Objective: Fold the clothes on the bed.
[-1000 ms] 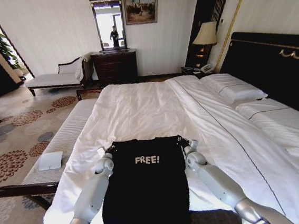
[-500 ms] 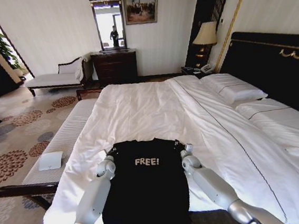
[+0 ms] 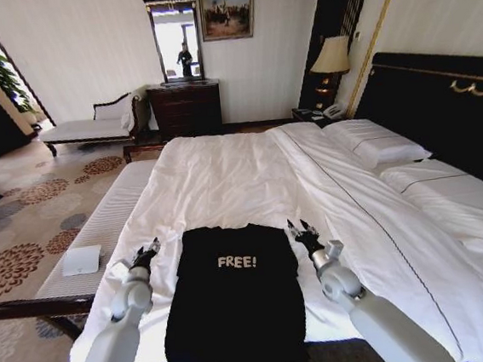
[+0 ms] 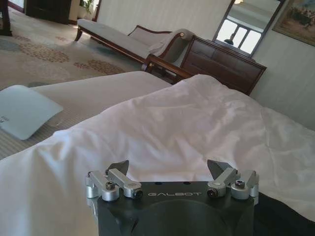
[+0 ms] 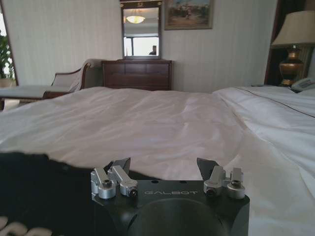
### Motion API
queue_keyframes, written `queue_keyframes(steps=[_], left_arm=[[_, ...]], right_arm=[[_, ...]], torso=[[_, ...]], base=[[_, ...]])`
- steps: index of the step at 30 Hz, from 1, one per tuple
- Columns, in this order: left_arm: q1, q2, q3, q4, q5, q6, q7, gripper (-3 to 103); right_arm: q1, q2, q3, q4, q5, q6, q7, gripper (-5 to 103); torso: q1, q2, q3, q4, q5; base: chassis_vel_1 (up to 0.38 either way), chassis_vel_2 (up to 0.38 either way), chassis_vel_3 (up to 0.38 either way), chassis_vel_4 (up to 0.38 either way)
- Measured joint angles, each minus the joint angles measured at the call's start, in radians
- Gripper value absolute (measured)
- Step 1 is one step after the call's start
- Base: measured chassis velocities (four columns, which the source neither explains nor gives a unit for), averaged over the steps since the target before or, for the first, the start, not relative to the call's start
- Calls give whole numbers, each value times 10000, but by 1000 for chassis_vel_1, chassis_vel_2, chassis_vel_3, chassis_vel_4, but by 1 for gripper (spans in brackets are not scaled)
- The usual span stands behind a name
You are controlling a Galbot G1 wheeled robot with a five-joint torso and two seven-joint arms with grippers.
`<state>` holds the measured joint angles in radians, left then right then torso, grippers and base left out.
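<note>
Ahead of me, at the top of the frame, stands a pale striped wall (image 3: 83, 51). Against it sits a dark wooden chest of drawers (image 3: 185, 108) with a tall dark-framed mirror (image 3: 175, 38) above, and a gilt-framed painting (image 3: 227, 9) just beside that. At upper left I see a white-cushioned chaise with carved dark wood (image 3: 95, 125), on patterned floral carpet (image 3: 23, 219). At upper right, a cream-shaded table lamp (image 3: 332, 57).

The T-shirt (image 3: 236, 297) lies flat on the bed (image 3: 241, 177) at its near edge — the left gripper (image 3: 148, 253) just left of it, the right gripper (image 3: 300, 231) just right of it, both clear of the cloth. Pillows (image 3: 377, 144) lie far right of the T-shirt — a bench (image 3: 101, 233) to its left.
</note>
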<state>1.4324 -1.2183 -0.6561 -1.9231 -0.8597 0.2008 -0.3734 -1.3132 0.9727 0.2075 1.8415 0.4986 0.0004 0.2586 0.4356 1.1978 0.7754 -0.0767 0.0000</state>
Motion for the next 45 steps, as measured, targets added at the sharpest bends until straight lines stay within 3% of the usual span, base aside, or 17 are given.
queue_keyframes(steps=[2, 3, 7, 16, 26, 33, 37, 41, 45], left_arm=[[546, -370, -102, -353, 295, -87, 141, 98], [546, -370, -102, -353, 295, -87, 141, 98], [774, -703, 74, -654, 460, -110, 185, 100], [996, -738, -30, -1107, 401, -216, 168, 100], [1256, -1448, -92, -1709, 23, -319, 114, 100], [1278, -1481, -124, -1917, 16, -304, 12, 100], [1295, -1447, -172, -1864, 9, -302, 5, 100], [1304, -1498, -162, -1713, 11, -309, 3, 100], [1264, -1492, -163, -1622, 19, -327, 3, 100]], right_arm=[[-655, -25, 50, 166, -1070, 0, -75, 84], [-655, -25, 50, 166, -1070, 0, -75, 84], [-1408, -136, 356, 25, -2986, 175, -233, 98], [-1349, -568, 164, -497, -3751, 6, -353, 100], [-1038, -513, -130, -1233, -4211, 173, -1125, 100], [-649, -353, -247, -1924, -4628, 329, -1248, 101], [-352, -269, -122, -2289, -4726, 425, -1205, 95], [-46, -273, -151, -2474, -4618, 478, -1003, 73], [183, -246, -359, -2564, -4511, 675, -993, 62]], torso=[[-1, 0, 0, 1, 2], [-1, 0, 0, 1, 2], [1, 0, 2, -11, 0], [4, -2, 3, -4, 1], [4, -2, 4, -3, 0], [5, -3, 4, -4, 1], [5, -3, 4, -3, 2], [5, -3, 4, -4, -1], [5, -3, 4, -4, -1]], base=[[0, 0, 0, 0], [0, 0, 0, 0], [0, 0, 0, 0], [0, 0, 0, 0], [0, 0, 0, 0], [0, 0, 0, 0], [0, 0, 0, 0], [0, 0, 0, 0], [0, 0, 0, 0]])
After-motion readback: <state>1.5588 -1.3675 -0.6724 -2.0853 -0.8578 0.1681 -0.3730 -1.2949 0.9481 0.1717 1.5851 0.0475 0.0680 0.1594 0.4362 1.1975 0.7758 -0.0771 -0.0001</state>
